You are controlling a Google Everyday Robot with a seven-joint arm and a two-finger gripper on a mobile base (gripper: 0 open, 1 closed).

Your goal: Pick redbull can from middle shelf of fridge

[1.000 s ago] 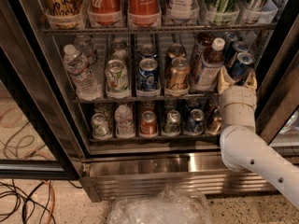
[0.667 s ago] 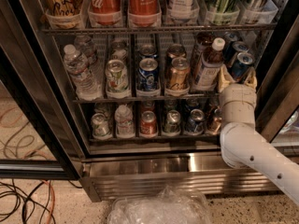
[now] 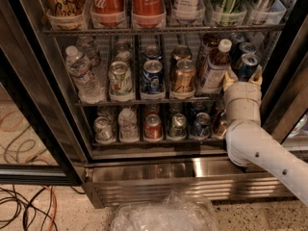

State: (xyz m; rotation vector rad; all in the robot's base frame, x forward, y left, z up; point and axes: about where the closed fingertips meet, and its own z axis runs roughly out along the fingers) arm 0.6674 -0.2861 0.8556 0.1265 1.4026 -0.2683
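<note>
The redbull can (image 3: 248,62), slim and blue-and-silver with a shiny lid, stands at the right end of the middle shelf (image 3: 144,101) of the fridge (image 3: 159,186). My gripper (image 3: 244,76) reaches into that shelf on a white arm coming from the lower right. Its tan fingertips (image 3: 229,79) stand on either side of the can's lower body, with a small gap on each side, so it is open around the can. Two more slim cans stand behind it. The can's lower part is hidden by my wrist.
On the same shelf stand a white-capped bottle (image 3: 215,66), a copper-gold can (image 3: 183,77), a wider blue can (image 3: 152,76), a pale can (image 3: 120,78) and water bottles (image 3: 82,71). Red Coca-Cola cans (image 3: 147,1) stand above, short cans (image 3: 153,127) below. The black door frame (image 3: 284,81) is close on the right. Crumpled plastic (image 3: 163,215) lies on the floor.
</note>
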